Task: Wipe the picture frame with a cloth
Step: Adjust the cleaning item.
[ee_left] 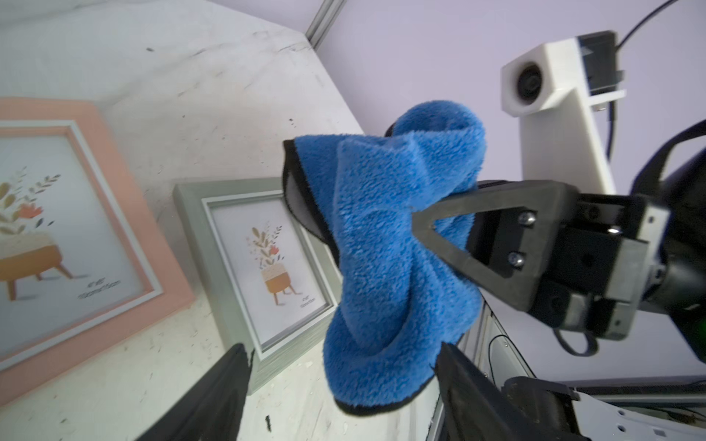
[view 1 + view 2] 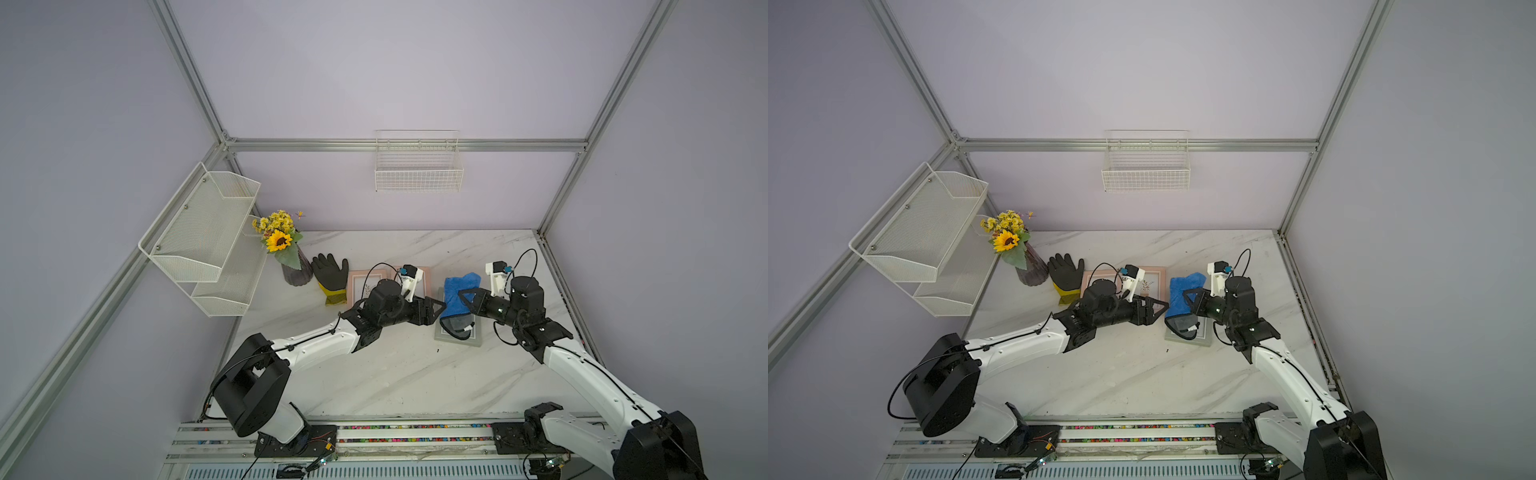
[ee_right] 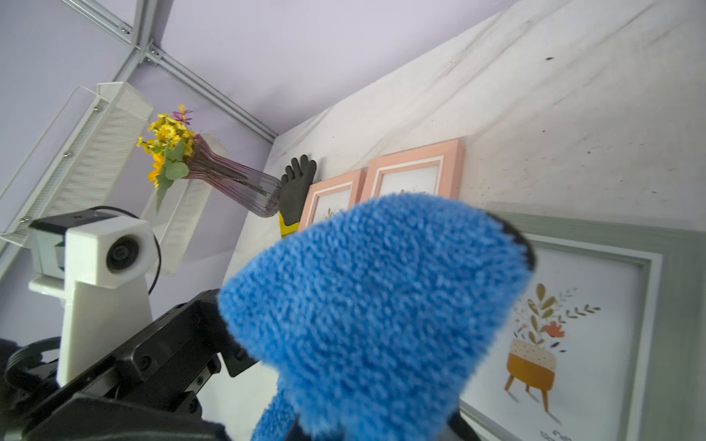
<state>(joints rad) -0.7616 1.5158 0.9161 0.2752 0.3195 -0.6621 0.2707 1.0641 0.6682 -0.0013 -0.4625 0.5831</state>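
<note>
While I watched from above, right gripper (image 2: 462, 296) sat clamped on bunched blue cloth (image 2: 455, 286), holding it over grey frame (image 2: 455, 341), which lay flat on marble table (image 2: 395, 374). Cloth's dark lower end drooped onto frame glass; I could not tell if it touched. Left gripper (image 2: 441, 308) had fingers (image 1: 225, 382) spread apart either side of cloth's hanging end, gripping nothing. Pink frames (image 3: 452, 168) and glove (image 2: 330, 272) lay further along table, beyond left gripper.
</note>
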